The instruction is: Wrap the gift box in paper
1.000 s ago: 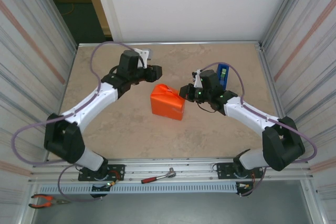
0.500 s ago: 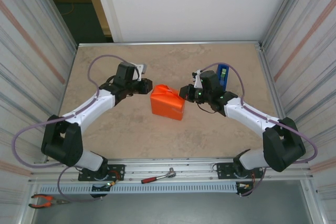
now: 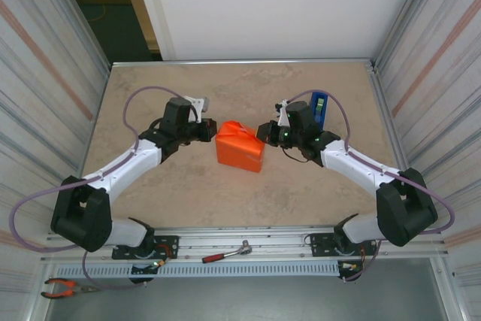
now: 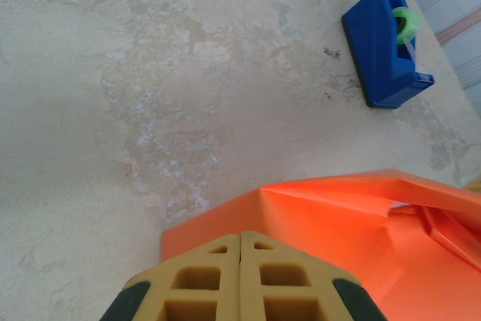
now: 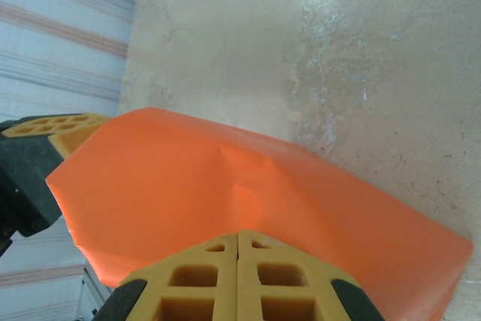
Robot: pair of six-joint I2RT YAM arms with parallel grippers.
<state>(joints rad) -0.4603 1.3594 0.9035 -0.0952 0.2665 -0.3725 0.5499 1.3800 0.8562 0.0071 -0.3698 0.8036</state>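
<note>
While at the middle of the surface (image 3: 188,186) the paper (image 3: 240,148) is wrapped round the hidden box, its ends are judged under folding. Left gripper (image 3: 208,131) and right gripper (image 3: 264,132) are pressed together against opposite ends; flat creasing is needed next. The left gripper has been closed and brought in.
</note>
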